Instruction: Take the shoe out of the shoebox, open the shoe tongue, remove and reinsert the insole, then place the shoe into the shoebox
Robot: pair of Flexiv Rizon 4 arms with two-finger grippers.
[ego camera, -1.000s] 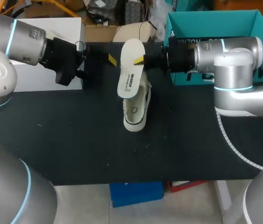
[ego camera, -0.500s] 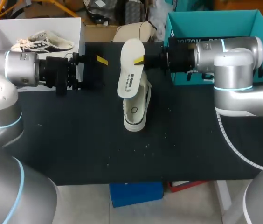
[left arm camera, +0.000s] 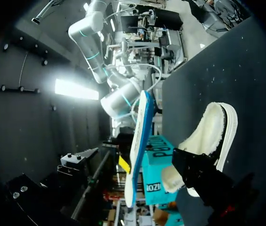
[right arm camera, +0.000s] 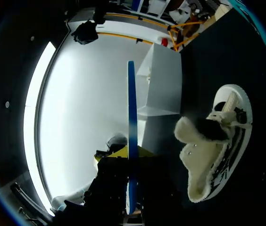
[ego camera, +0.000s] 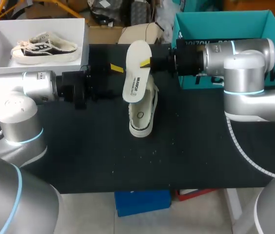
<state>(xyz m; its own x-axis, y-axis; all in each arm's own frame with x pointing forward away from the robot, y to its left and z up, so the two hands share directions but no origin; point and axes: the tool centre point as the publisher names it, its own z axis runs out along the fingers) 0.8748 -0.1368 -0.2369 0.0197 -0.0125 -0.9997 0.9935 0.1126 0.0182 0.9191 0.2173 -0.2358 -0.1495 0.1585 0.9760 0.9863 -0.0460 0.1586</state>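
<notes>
My left pincer (ego camera: 114,70), whether wide or narrow I cannot tell, is swinging in toward the insole (ego camera: 136,73). The insole is hanging over the shoe (ego camera: 142,114), which is lying on the table (ego camera: 79,156). The right pincer (ego camera: 147,62) is clamping the insole, so a handover or reinsertion is probably coming.

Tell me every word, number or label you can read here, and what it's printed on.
Insole: dark print, too small to read.
Teal box: white letters, upside down and half hidden by the right arm; no whole word reads.
Shoe: a round mark inside the heel, too blurred.
</notes>
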